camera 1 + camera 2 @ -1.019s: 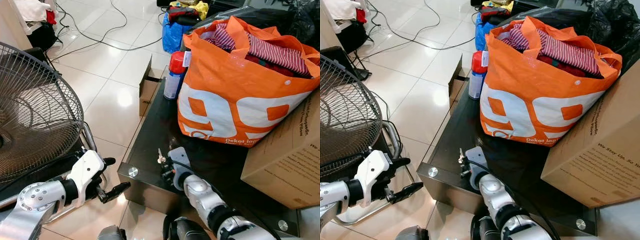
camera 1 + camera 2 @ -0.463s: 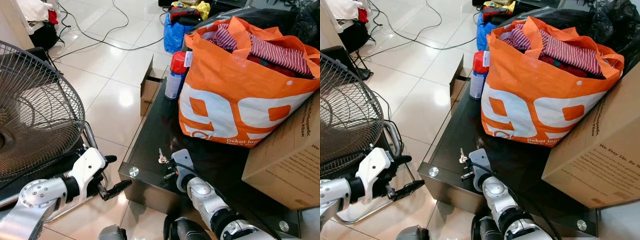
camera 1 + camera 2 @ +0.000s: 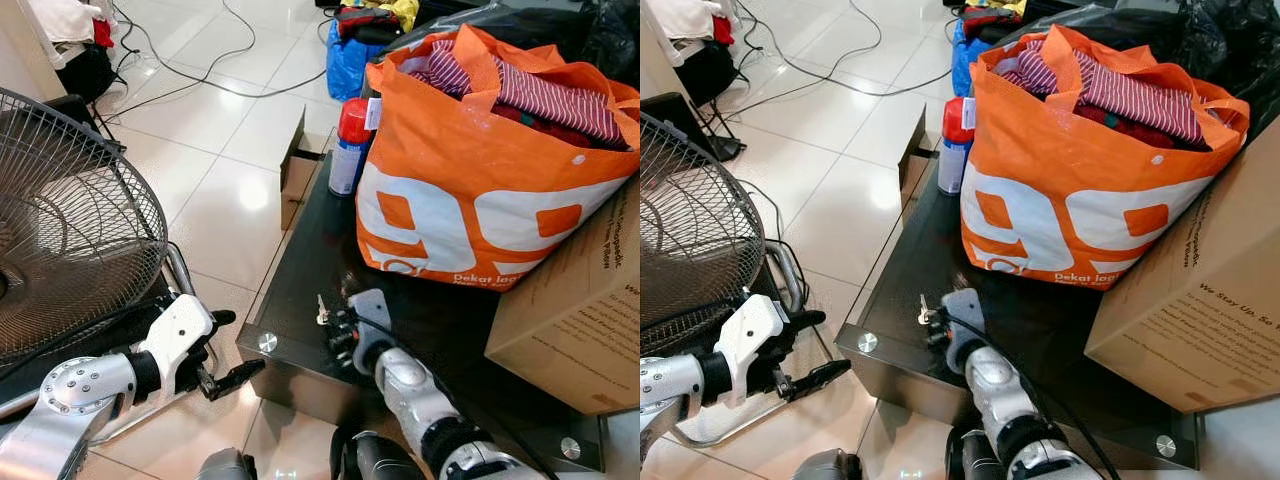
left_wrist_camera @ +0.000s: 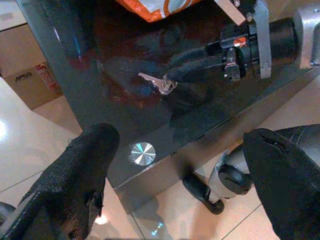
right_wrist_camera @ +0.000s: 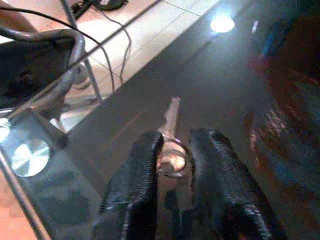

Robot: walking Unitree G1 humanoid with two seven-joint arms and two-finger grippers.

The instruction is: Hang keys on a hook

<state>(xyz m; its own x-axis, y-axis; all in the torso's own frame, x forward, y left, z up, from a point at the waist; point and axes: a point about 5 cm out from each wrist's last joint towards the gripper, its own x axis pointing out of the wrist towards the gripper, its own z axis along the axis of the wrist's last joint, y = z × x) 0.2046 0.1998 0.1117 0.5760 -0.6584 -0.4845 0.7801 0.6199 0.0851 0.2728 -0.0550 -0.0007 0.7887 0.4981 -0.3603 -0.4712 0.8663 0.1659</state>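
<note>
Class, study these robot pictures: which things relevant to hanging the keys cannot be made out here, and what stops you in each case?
- Grip: in the blurred right wrist view the right gripper's fingers flank the key ring; firm contact cannot be judged.
- Number of keys: too small in the left wrist view; fingertips cover the ring.
- Black glass table's far end: hidden behind the orange bag and cardboard box.
- Box lettering: cut off by the edge.
</note>
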